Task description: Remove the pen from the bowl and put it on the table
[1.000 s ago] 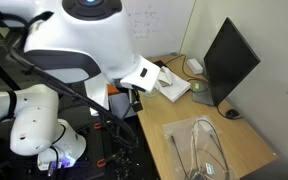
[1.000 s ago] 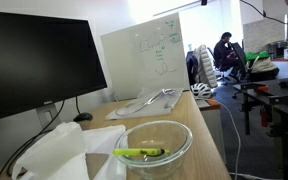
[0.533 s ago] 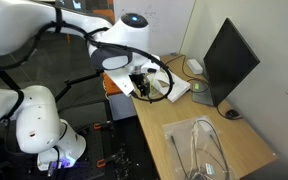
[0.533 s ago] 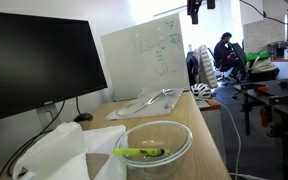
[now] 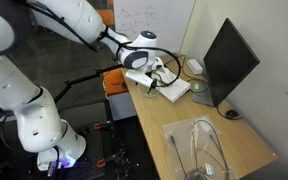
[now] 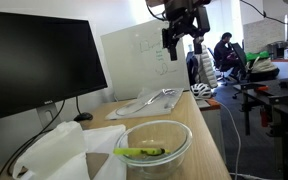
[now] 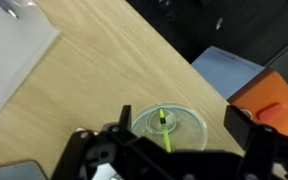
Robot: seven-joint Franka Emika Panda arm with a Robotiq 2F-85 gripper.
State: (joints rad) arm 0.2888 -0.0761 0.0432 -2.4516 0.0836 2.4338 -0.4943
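A clear glass bowl (image 6: pixel 156 148) stands on the light-brown wooden table (image 6: pixel 202 125) with a yellow-green pen (image 6: pixel 141 153) lying inside it. In the wrist view the bowl (image 7: pixel 189 128) and the pen (image 7: pixel 165 130) lie below and between my fingers. My gripper (image 7: pixel 181 120) is open and empty, high above the bowl. In an exterior view it (image 6: pixel 182 44) hangs well above the desk, and in both exterior views it (image 5: pixel 147 78) is over the table (image 5: pixel 184 120). There the bowl can be seen below the gripper.
A black monitor (image 5: pixel 229 60) stands at the back of the desk, also large on the near side (image 6: pixel 34 60). A clear plastic sheet with a cable (image 5: pixel 202 145), white paper (image 6: pixel 59 150) beside the bowl, a whiteboard (image 6: pixel 144 55) and an orange object (image 7: pixel 279 95) off the desk edge.
The arm has swung out over the desk. The gripper has come down into an exterior view from the top and now hangs above the bowl. The pen has not moved.
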